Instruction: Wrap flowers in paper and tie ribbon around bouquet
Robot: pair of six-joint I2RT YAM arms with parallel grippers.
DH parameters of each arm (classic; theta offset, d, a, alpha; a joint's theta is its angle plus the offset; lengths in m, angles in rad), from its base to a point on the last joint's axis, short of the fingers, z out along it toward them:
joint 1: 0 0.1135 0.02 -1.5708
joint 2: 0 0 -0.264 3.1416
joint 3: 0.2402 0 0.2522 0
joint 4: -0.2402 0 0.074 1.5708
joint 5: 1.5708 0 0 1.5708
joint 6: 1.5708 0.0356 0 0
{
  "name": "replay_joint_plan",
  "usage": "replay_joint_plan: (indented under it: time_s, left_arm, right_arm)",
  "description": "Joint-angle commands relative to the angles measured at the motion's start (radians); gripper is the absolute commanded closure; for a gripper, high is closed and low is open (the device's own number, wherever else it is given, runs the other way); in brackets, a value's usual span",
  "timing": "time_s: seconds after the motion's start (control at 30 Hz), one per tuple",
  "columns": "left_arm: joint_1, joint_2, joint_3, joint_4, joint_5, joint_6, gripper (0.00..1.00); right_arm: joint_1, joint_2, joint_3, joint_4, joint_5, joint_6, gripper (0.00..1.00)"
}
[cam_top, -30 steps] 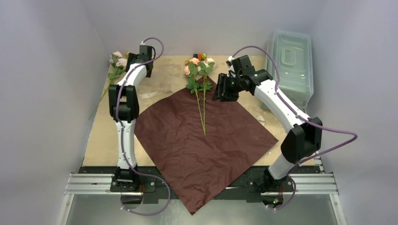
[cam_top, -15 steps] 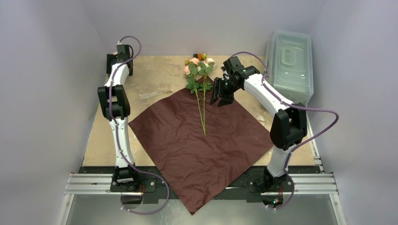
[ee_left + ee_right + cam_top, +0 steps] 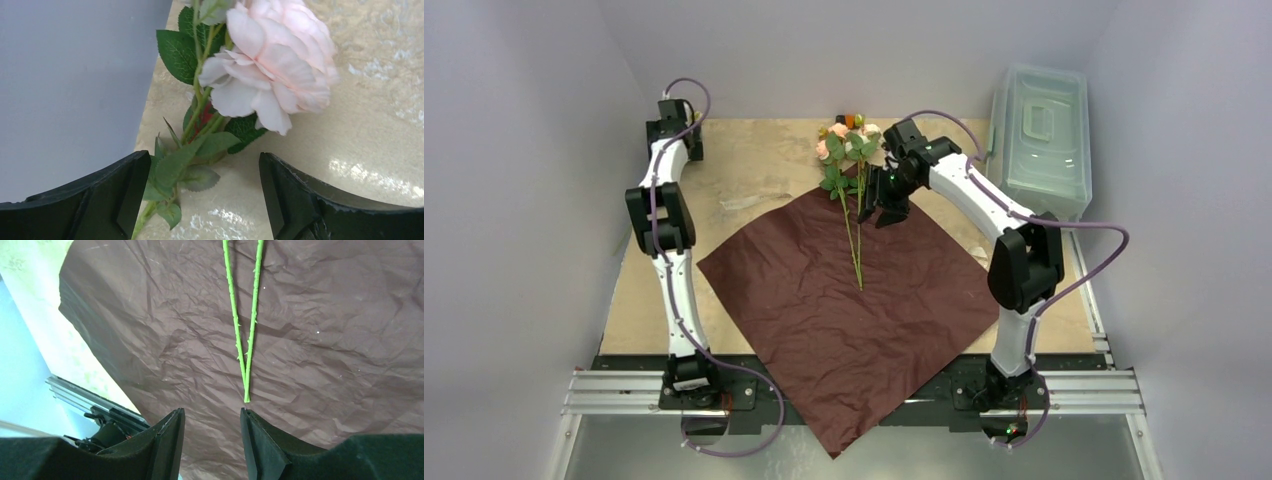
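**A:** Left claw (image 3: 202,165) first. What can't we see?

**B:** From above, its fingers are tucked under its own wrist in the far left corner, and the sprig below is hidden too. In the wrist view, the stem runs off the bottom edge close to one black finger (image 3: 120,195). I can't tell whether they touch.

**A:** And the jaws?

**B:** Spread wide, gripping nothing. Leaves sit in the gap, and just beyond the tips lies a big pale-pink fabric rose (image 3: 270,60) on a thin green stem, flat on the beige patterned tabletop (image 3: 380,125) beside the grey wall.

**A:** Over to the right claw (image 3: 211,415).

**B:** It's partly parted, with a clear gap between the jaws and nothing in it. It hangs over the crinkly dark maroon-brown paper sheet (image 3: 325,365) without touching it.

**A:** The flowers?

**B:** Two thin green stems (image 3: 245,340) lie on the sheet straight ahead of the tips, meeting at their cut ends. The picture's top edge cuts off their blooms. From above, that claw (image 3: 879,205) sits just beside the leafy part, and the pink, peach and white blooms lie past the sheet's far corner.

**A:** Further out?

**B:** The sheet's near corner hangs past the table edge, over the rail. A clear lidded plastic box (image 3: 1042,130) stands well off to the right claw's outer side. A pale narrow strip (image 3: 744,203) lies on the table between the arms, too faint to name.
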Motion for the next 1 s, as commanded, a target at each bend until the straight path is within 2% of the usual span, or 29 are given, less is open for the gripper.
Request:
replay_joint_plan:
  time_s: [0.0, 0.17, 0.3, 0.47, 0.6, 0.67, 0.7, 0.83, 0.97]
  left_arm:
    - [0.058, 0.056, 0.033, -0.017, 0.089, -0.045, 0.15]
    - [0.095, 0.074, 0.022, -0.031, 0.192, -0.077, 0.15]
    - [0.103, 0.041, -0.075, -0.019, 0.235, -0.088, 0.24]
    - [0.102, 0.023, -0.159, -0.051, 0.365, -0.099, 0.62]
    - [0.103, -0.001, -0.194, -0.082, 0.507, -0.167, 0.82]
    - [0.102, -0.027, -0.226, -0.082, 0.552, -0.207, 0.97]
    - [0.101, -0.044, -0.247, -0.078, 0.566, -0.233, 1.0]
    - [0.094, -0.144, -0.316, -0.04, 0.592, -0.317, 1.0]
    - [0.083, -0.239, -0.317, -0.039, 0.609, -0.383, 1.0]
  right_arm:
    - [0.022, 0.007, 0.043, -0.026, 0.0, 0.027, 0.47]
    - [0.038, 0.039, 0.087, -0.039, -0.001, 0.033, 0.48]
    - [0.049, 0.072, 0.137, -0.053, -0.008, 0.033, 0.48]
    - [0.063, 0.084, 0.15, -0.046, -0.012, 0.031, 0.48]
    - [0.064, 0.061, 0.113, -0.015, -0.017, 0.031, 0.47]
    - [0.065, 0.047, 0.1, 0.001, -0.016, 0.032, 0.48]
    - [0.064, 0.041, 0.096, 0.009, -0.016, 0.031, 0.48]
    - [0.066, 0.008, 0.072, 0.053, -0.016, 0.036, 0.48]
    - [0.066, -0.034, 0.038, 0.126, -0.029, 0.049, 0.47]
